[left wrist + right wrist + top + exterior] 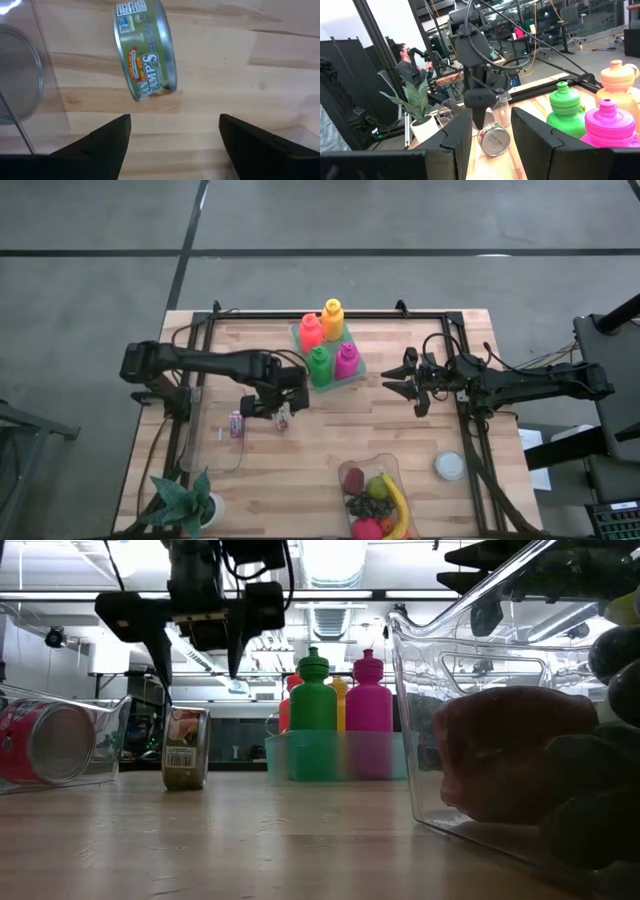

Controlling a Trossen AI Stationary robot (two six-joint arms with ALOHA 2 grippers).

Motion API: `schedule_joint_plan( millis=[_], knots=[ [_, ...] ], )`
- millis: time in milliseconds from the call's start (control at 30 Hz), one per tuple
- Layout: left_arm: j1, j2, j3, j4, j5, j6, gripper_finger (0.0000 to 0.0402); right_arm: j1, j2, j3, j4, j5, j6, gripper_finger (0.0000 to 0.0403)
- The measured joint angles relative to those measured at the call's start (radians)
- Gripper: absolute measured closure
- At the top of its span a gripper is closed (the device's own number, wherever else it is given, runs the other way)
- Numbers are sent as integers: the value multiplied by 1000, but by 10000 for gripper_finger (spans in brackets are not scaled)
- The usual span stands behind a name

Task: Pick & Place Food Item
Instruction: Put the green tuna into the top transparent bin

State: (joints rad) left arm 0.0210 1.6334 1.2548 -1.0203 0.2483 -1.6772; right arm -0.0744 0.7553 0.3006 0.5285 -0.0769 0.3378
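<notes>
A green-labelled tin can [283,418] stands on its curved side wall on the wooden table; it also shows in the low view [186,748], the left wrist view [146,50] and the right wrist view [493,140]. My left gripper [268,404] hangs open just above it, fingers pointing down, touching nothing [200,655] [172,145]. My right gripper [393,380] waits partly open over the table's right middle, level and facing the left arm [491,145].
A clear tub [213,438] stands upright left of the can with a red can [237,424] inside. Several coloured bottles stand in a teal tray [352,370] at the far middle. A clear fruit container [375,498], a white disc [450,466] and a potted plant [190,500] sit along the near edge.
</notes>
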Motion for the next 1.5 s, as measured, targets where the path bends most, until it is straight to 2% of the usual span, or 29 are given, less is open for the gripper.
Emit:
schedule_joint_plan(
  millis=[267, 467, 600, 767, 967, 1233, 1500],
  knots=[
    [2, 47, -52, 20, 0, -56, 91, 0, 0, 0, 0, 0, 0, 269],
    [8, 66, -162, 215, 2, -70, 91, 0, 0, 0, 0, 0, 0, 269],
    [8, 67, -237, 340, 65, -122, 95, 0, 0, 0, 0, 0, 0, 269],
    [8, 67, -263, 369, 93, -131, 145, 0, 0, 0, 0, 0, 0, 269],
    [8, 66, -262, 366, 96, -108, 250, 0, 0, 0, 0, 0, 0, 269],
    [9, 66, -259, 365, 89, -82, 254, 0, 0, 0, 0, 0, 0, 269],
    [36, 32, -183, 315, 73, 108, 254, 0, 0, 0, 0, 0, 0, 269]
  ],
)
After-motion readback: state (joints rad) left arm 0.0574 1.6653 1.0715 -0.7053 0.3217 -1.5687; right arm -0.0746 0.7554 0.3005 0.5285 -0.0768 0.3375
